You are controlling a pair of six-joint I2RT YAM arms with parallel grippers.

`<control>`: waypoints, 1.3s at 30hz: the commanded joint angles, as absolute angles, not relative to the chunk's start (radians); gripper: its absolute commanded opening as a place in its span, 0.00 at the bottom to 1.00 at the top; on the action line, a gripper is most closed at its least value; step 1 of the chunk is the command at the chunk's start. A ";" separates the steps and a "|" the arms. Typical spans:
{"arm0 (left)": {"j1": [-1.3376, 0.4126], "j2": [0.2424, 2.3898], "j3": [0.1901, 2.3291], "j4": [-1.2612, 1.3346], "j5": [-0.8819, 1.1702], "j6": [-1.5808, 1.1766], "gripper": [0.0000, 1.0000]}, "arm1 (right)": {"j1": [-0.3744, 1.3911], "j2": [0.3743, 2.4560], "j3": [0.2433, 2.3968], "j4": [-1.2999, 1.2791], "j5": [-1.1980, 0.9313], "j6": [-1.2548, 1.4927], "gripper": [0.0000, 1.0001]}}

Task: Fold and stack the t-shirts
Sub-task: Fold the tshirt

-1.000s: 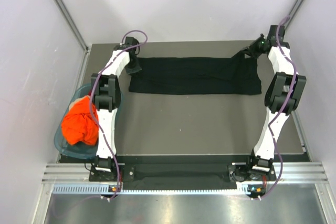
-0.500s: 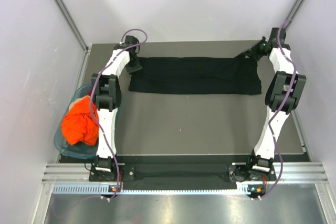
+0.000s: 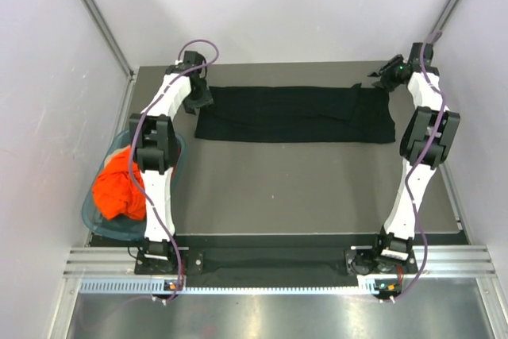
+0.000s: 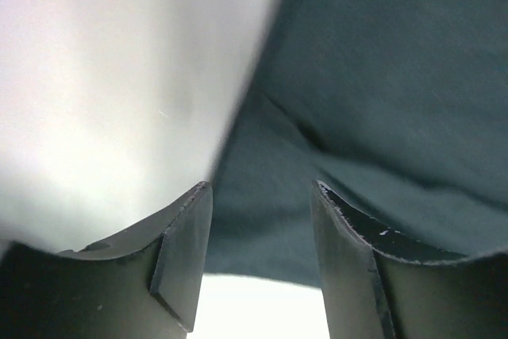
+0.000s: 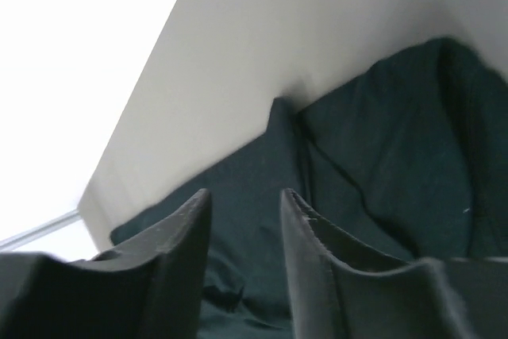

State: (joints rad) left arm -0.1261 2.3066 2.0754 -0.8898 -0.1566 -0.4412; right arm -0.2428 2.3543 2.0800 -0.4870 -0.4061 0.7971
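The black t-shirt (image 3: 295, 114) lies folded into a long flat strip across the far part of the table. Its cloth fills part of the left wrist view (image 4: 381, 93) and the right wrist view (image 5: 373, 164). My left gripper (image 3: 198, 98) hovers at the strip's far left corner, jaws open, nothing between them (image 4: 260, 196). My right gripper (image 3: 383, 75) stands at the far right corner, also open and empty (image 5: 244, 200). The orange t-shirt (image 3: 121, 184) sits bunched in the teal basket (image 3: 101, 225) at the left.
The basket hangs partly over the table's left edge beside the left arm. White walls close in the table (image 3: 302, 188) at the back and both sides, near both grippers.
Both grippers have opened and let go of the black t-shirt's far corners. The raised right corner has dropped flat. The left gripper has lifted slightly away toward the back, and the right one has come down slightly.
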 commanded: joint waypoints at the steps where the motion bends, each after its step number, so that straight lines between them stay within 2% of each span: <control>1: -0.140 2.206 2.020 -0.844 -0.022 -0.413 0.57 | -0.271 2.338 2.190 -0.573 -0.370 0.741 0.43; 2: -0.146 2.195 2.011 -0.845 -0.005 -0.400 0.56 | -0.278 2.309 2.195 -0.612 -0.351 0.694 0.48; 5: -0.152 2.181 1.983 -0.844 0.044 -0.387 0.50 | -0.304 2.196 2.128 -0.751 -0.269 0.579 0.54; 9: -0.158 2.151 1.950 -0.835 0.046 -0.379 0.48 | -0.333 1.996 1.816 -0.793 -0.140 0.488 0.61; 13: -0.161 2.149 1.898 -0.778 0.076 -0.385 0.49 | -0.386 1.864 1.585 -0.773 -0.129 0.440 0.65; 22: -0.158 2.249 1.924 -0.781 0.140 -0.417 0.38 | -0.414 1.897 1.496 -0.738 -0.190 0.377 0.62; 30: -0.150 2.293 1.968 -0.816 0.112 -0.436 0.35 | -0.413 1.982 1.494 -0.678 -0.276 0.347 0.62; 36: -0.143 2.339 2.005 -0.847 0.083 -0.446 0.35 | -0.413 1.997 1.476 -0.663 -0.287 0.347 0.57; 39: -0.137 2.359 2.019 -0.871 0.058 -0.451 0.35 | -0.414 2.017 1.474 -0.658 -0.282 0.356 0.50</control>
